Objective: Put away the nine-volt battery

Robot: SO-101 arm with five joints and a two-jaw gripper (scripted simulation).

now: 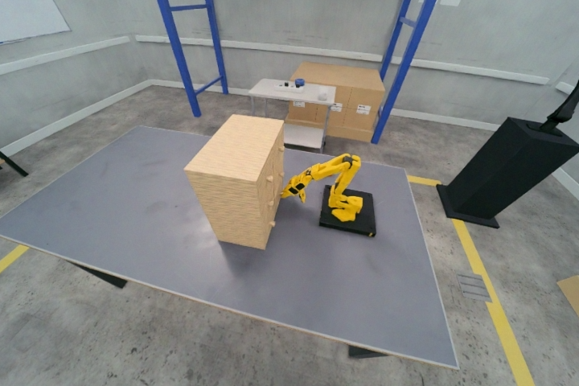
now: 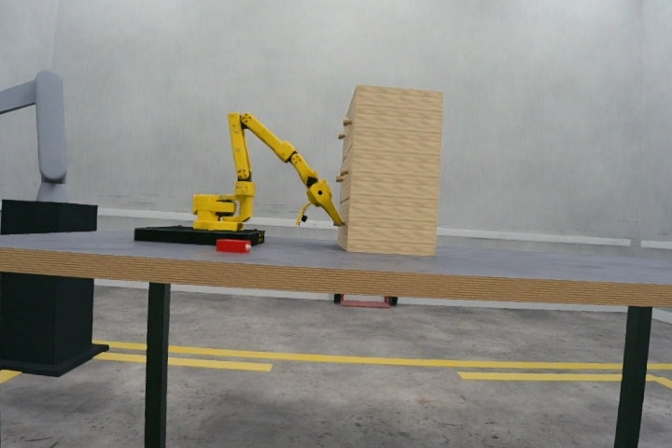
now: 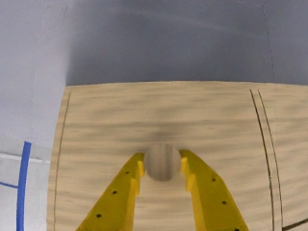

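The wooden drawer cabinet [image 1: 236,182] [image 2: 395,174] [image 3: 106,120] stands upright on the table, its knobbed front toward the arm. Its visible drawers look shut; their insides are hidden. My gripper [image 1: 283,195] [image 2: 342,223] [image 3: 163,161] is shut on a round wooden knob [image 3: 163,168] low on the cabinet front, one jaw on each side. A red block with a pale end, which looks like the nine-volt battery [image 2: 233,245], lies on the table beside the arm's black base in the exterior view. I cannot make it out in the top view.
Other knobs [image 1: 270,178] [image 2: 346,121] stick out of the cabinet front, above and beside my gripper. The black base plate [image 1: 345,228] [image 2: 173,236] carries the arm. The grey table [image 1: 117,190] [image 2: 532,264] extends around the cabinet.
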